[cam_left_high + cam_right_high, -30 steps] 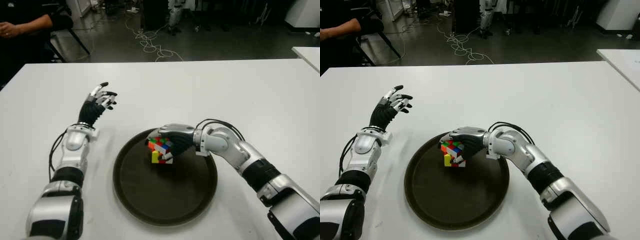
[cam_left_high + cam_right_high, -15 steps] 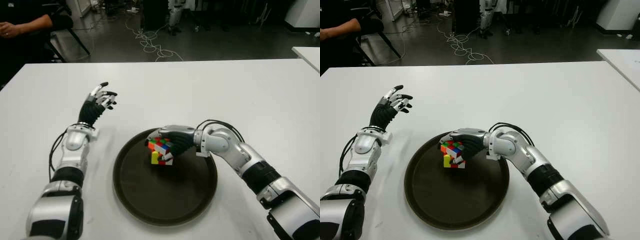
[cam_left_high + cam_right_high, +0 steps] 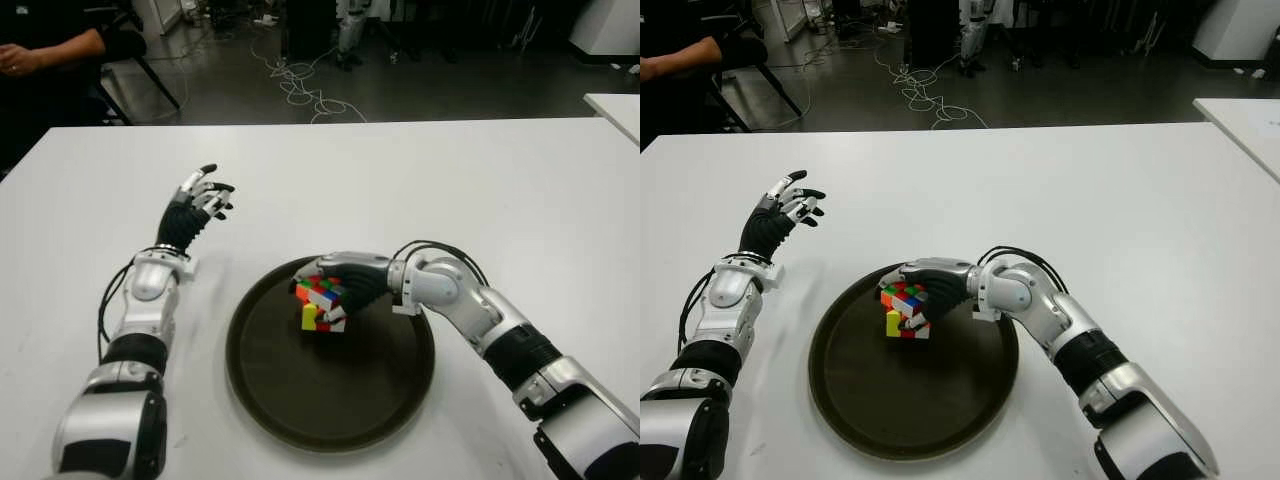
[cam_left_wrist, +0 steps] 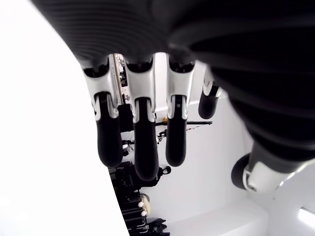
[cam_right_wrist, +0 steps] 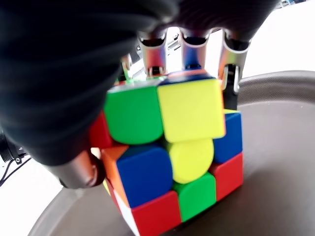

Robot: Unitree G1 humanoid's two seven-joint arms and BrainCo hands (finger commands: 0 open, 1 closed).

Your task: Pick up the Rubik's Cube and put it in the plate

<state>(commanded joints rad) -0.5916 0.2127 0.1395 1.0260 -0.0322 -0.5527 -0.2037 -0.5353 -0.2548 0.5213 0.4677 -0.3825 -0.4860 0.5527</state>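
The Rubik's Cube (image 3: 320, 304), many-coloured, sits tilted over the back part of the round dark brown plate (image 3: 330, 390) in the middle of the white table. My right hand (image 3: 345, 284) is shut on the cube, its fingers wrapped over the top and far side. In the right wrist view the cube (image 5: 170, 147) fills the picture, with fingers (image 5: 192, 46) behind it and the plate (image 5: 275, 162) just beneath its lower corner. My left hand (image 3: 197, 205) is raised over the table to the left of the plate, fingers spread and holding nothing.
The white table (image 3: 420, 180) stretches out around the plate. A person's arm (image 3: 55, 50) shows at the far left beyond the table. Cables (image 3: 300, 85) lie on the floor behind. Another white table's corner (image 3: 615, 105) is at the far right.
My right hand has barely moved with the cube over the plate. The left hand has not moved.
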